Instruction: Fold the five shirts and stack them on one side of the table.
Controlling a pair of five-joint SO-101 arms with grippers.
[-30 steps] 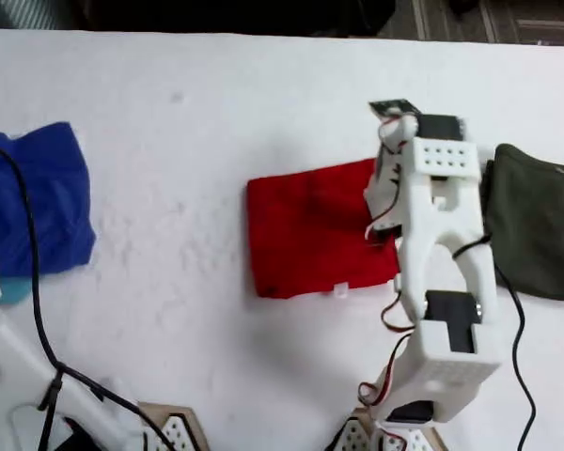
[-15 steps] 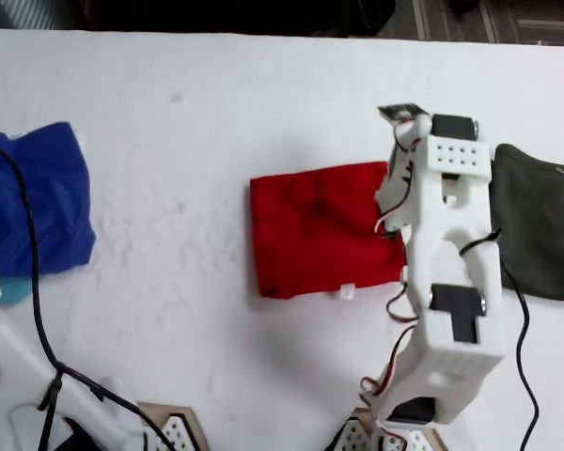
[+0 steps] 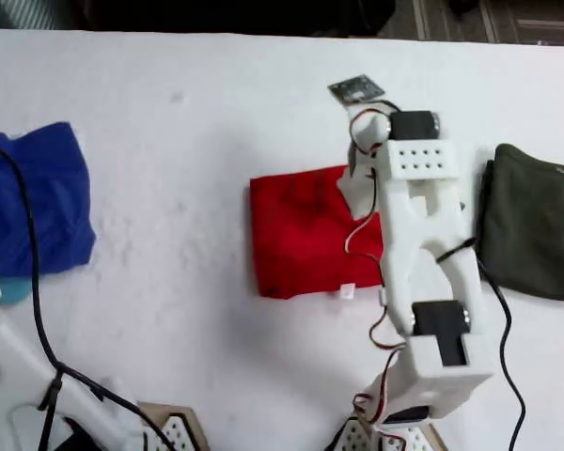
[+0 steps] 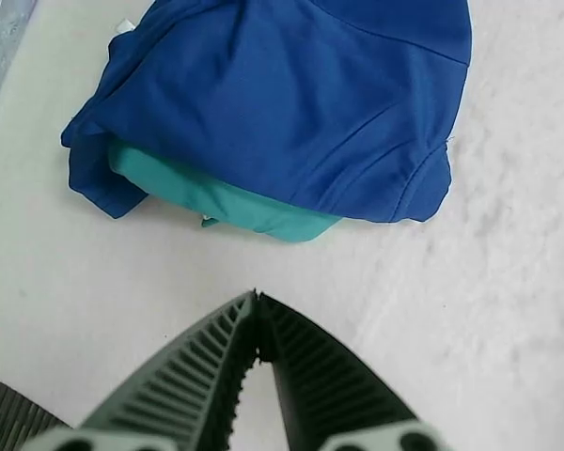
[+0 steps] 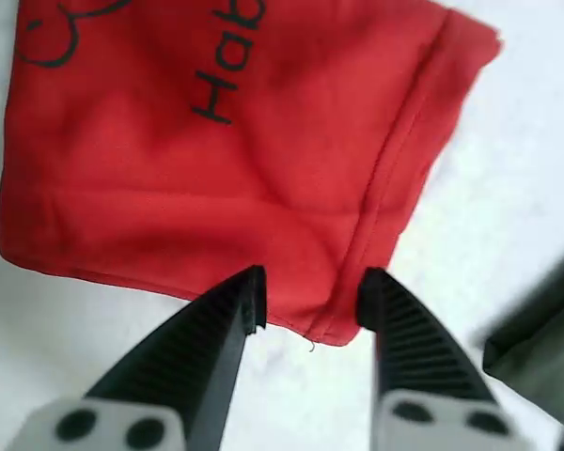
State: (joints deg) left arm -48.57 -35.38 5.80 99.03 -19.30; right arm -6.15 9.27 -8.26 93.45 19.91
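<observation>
A folded red shirt lies flat in the middle of the white table; it carries black print in the right wrist view. My right gripper is open just above the red shirt's right edge, near a corner. The right arm covers that side of the shirt from above. A blue shirt rests on a teal one at the table's left edge. My left gripper is shut and empty, a short way from the blue shirt. A dark green shirt lies at the right.
A black cable runs from the left arm's base past the blue shirt. A small dark camera board sits on the end of the right arm. Bare table stretches between the blue pile and the red shirt.
The right arm has swung back toward the left and a little farther away. The red shirt shifted slightly right earlier and now stays put. Blue pile unchanged.
</observation>
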